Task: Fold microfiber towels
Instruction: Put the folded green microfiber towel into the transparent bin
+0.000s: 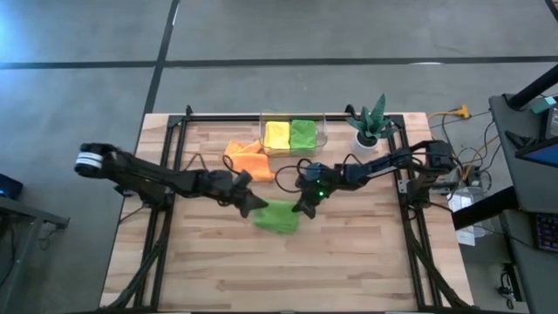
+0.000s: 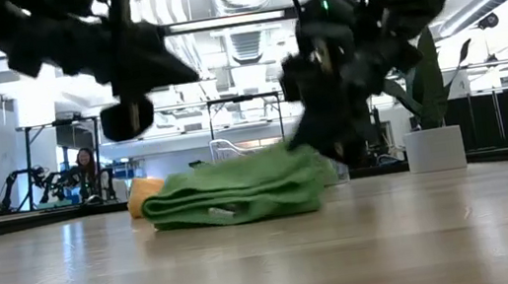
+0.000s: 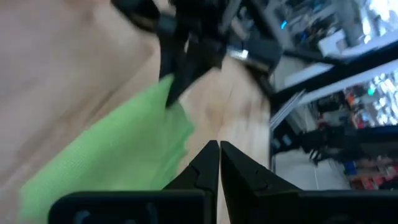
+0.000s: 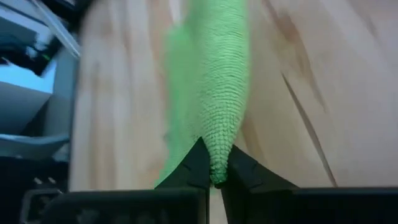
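right gripper [image 4: 214,174] is pinching the lime green towel [image 1: 279,216] at its edge, frame centre; i'm expecting soft, limp, light cloth.

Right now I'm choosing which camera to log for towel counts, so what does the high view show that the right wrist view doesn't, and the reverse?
Only the high view shows the orange towel, the yellow towel and second green towel in the clear bin, the potted plant, and the shut left end effector. Only the right wrist view shows the right end effector pinching a bunched edge. Both show the lime green towel on the wooden table.
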Robot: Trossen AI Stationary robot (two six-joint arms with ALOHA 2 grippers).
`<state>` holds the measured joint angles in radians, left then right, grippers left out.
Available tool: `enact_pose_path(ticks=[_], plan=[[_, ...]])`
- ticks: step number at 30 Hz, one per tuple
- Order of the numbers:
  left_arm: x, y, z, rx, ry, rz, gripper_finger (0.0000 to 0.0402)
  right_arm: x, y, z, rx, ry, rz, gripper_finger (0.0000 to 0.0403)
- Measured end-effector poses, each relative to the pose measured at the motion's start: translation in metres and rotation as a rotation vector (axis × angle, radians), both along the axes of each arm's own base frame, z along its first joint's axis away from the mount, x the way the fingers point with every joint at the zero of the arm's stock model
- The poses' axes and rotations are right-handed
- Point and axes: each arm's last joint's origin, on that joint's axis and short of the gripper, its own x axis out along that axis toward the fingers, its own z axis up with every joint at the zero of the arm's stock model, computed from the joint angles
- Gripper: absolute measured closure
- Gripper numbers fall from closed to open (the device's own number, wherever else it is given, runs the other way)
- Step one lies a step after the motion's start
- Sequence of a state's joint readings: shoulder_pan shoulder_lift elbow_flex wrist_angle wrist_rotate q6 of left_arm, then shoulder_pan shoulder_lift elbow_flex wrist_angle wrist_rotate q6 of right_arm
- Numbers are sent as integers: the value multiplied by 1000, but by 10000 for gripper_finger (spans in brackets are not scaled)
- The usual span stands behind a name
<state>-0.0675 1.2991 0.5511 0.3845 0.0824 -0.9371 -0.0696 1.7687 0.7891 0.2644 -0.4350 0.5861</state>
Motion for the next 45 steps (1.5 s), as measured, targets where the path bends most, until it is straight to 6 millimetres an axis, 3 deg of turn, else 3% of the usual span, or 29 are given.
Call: enact_pose_path(ticks=[7, 14, 23, 31, 40, 45], plan=[[-32, 7, 38, 93, -79, 94, 402, 12, 2, 56, -120, -93, -9, 393], [-61, 11, 62, 167, -148, 150, 402, 14, -2, 122, -431, -24, -32, 394], [-71, 12, 69, 201, -177, 168, 402, 16, -32, 203, -796, 0, -152, 394], [-63, 12, 61, 208, -132, 162, 402, 8, -82, 221, -841, 123, -210, 394], [-57, 12, 54, 220, -94, 150, 402, -8, -119, 210, -900, 306, -228, 394], [-54, 11, 50, 245, -75, 141, 402, -11, -132, 207, -840, 306, -269, 394]])
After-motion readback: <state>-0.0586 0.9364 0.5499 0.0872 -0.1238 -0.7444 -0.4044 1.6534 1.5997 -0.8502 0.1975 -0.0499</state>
